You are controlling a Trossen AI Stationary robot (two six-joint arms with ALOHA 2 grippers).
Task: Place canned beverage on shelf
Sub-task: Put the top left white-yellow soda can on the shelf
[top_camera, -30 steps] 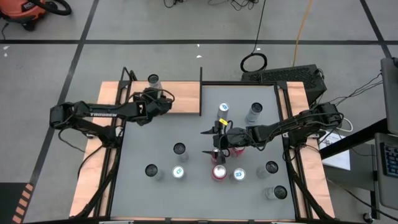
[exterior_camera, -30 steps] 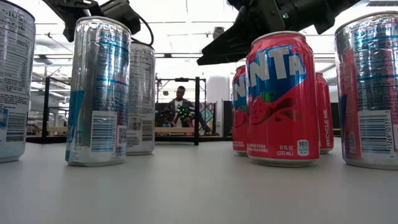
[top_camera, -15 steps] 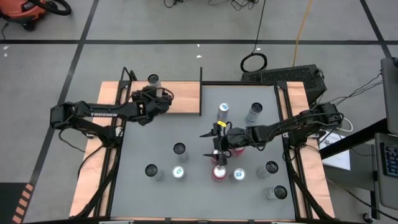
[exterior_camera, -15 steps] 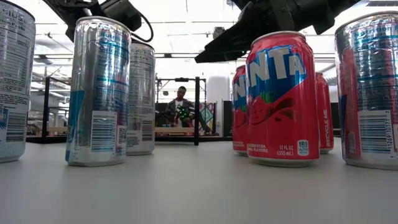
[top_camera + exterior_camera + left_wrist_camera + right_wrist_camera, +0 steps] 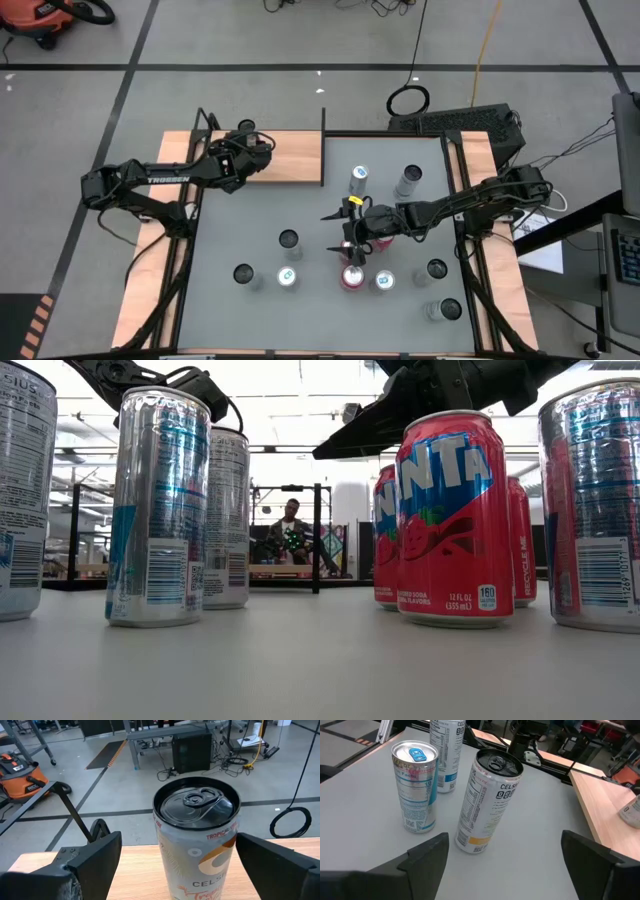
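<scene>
The shelf (image 5: 290, 160), a light-brown board with black posts, sits at the table's far left. A white Celsius can (image 5: 197, 845) stands upright on its base on the board; it also shows in the high view (image 5: 246, 126). My left gripper (image 5: 252, 142) is open, level at the can's near side, with one finger on each side of the can (image 5: 178, 840). My right gripper (image 5: 348, 232) is open and empty above the red cans (image 5: 450, 520) at mid-table, and faces a white can (image 5: 487, 802) and a silver-blue can (image 5: 415, 785). My left gripper's one finger (image 5: 100, 855) stands clear of the can on the shelf. The other finger (image 5: 250, 847) lies close to the can's side (image 5: 234, 845); I cannot tell whether it touches.
Several cans stand on the grey table (image 5: 250, 215): silver ones near the front (image 5: 288, 277), a dark-topped one (image 5: 288, 240), two at the far middle (image 5: 359, 178), and more at the right (image 5: 436, 269). A black shelf post (image 5: 323, 120) stands at the board's right end.
My left gripper has gone toward the table's far edge, closer to the can on the shelf, so that its fingers now flank the can. The can has stayed upright in place.
</scene>
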